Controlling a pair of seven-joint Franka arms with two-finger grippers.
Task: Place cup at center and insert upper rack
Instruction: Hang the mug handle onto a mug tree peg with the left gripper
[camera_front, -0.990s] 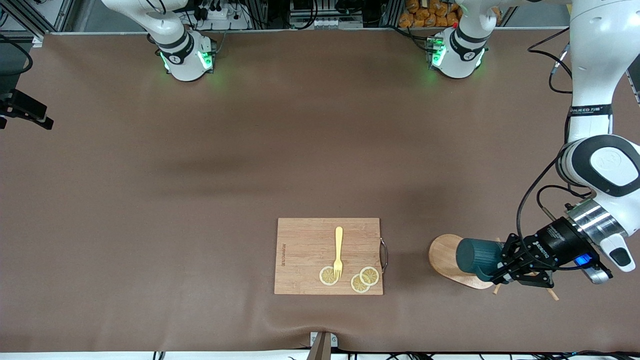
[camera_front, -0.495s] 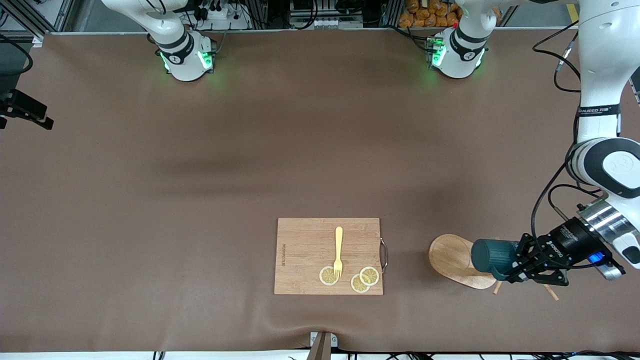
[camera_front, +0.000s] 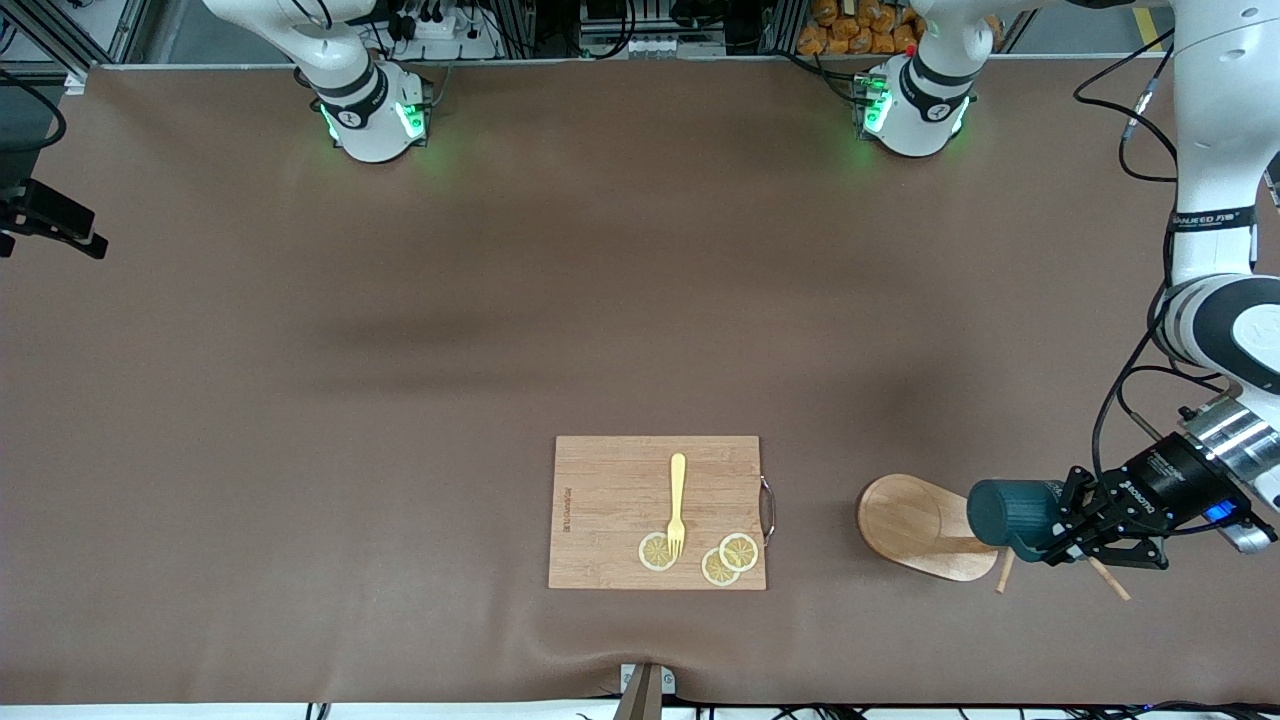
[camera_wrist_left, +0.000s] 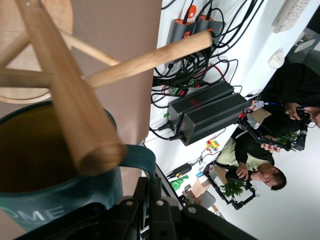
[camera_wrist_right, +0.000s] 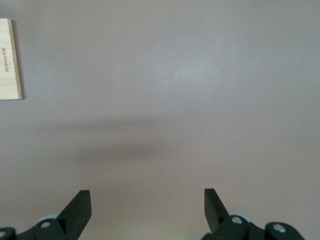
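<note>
Nearest the front camera, a rectangular bamboo cutting board (camera_front: 657, 511) lay flat on the brown desk (camera_front: 500, 330), with a metal handle on its edge toward the left arm's end. On it rested a yellow fork (camera_front: 677, 502), its tines over one of three round lemon slices (camera_front: 739, 551) grouped along the board's nearer edge.

Beside the board, toward the left arm's end of the desk, stood the light wooden mug tree with an oval flat base (camera_front: 915, 525); its central pole and thin angled pegs showed close up in the left wrist view (camera_wrist_left: 70, 95). The left hand (camera_front: 1055, 532) reached in low from that end and was clamped on the small loop handle of the small dark teal mug (camera_front: 1012, 512), holding it on its side off the desk, over the edge of the oval base toward the left arm's end. In the left wrist view the mug's yellowish-olive inside (camera_wrist_left: 35, 145) opened toward the camera, with the tip of the central pole crossing in front of the rim.

Farther up, the right hand (camera_wrist_right: 147, 205) hung over bare brown desk with its fingers (camera_wrist_right: 80, 202) spread wide and nothing between them, and one end of the board showed at the edge of its view (camera_wrist_right: 10, 60). The right arm waited.
</note>
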